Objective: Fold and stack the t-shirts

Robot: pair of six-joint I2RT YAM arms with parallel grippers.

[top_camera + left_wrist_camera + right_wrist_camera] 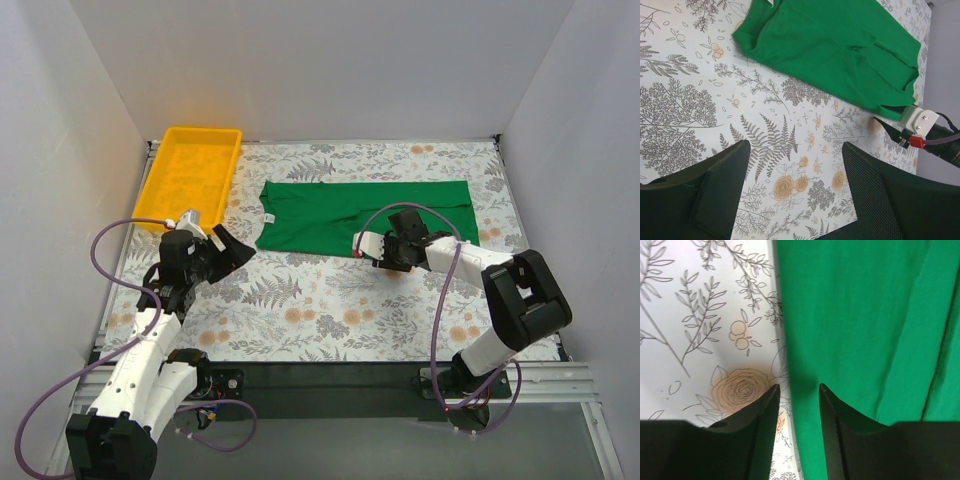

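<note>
Right gripper point(360, 248) hangs low at the near edge of the green t-shirt point(370, 210), about midway along it. In the right wrist view its fingers point(765, 410) stand a narrow gap apart, unclenched. The shirt's edge runs between them: one finger is over green cloth point(875, 330), the other over the tablecloth.

Left gripper point(238, 247) is spread wide and grasps nothing. It hovers over the tablecloth just left of and nearer than the collar corner.

This shirt lies flat on the far middle of the table as a long band, collar end left, with soft overlapping folds. A small white neck label point(268, 218) shows at the collar; its print is too small to read.

Under it is a pale tablecloth point(330, 300) printed with grey ferns and orange flowers. A yellow plastic tray point(203, 130), rectangular, sits at the far left, apart from the shirt.
</note>
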